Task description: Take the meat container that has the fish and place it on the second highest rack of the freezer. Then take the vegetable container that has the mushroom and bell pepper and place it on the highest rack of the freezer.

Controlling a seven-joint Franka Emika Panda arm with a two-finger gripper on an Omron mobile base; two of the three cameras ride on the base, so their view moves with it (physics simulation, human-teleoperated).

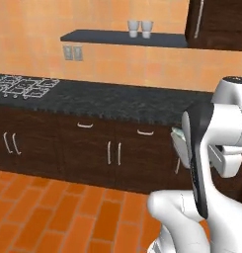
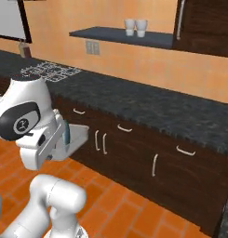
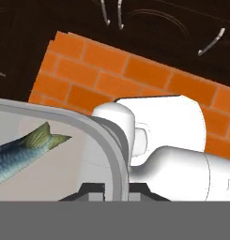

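I saw a kitchen with orange tiled walls point(image 1: 142, 64) and an orange brick floor point(image 1: 53, 212). A dark speckled counter point(image 1: 117, 101) ran over dark wood cabinets point(image 1: 68, 148) with pale curved handles point(image 2: 154, 165). A wire stove grate point(image 1: 23, 85) sat at the counter's left end. Above it a dark wall shelf point(image 1: 117, 37) carried two white cups point(image 1: 141, 28), beside a grey outlet plate point(image 1: 72, 53) and a dark upper cabinet point(image 1: 216, 22).
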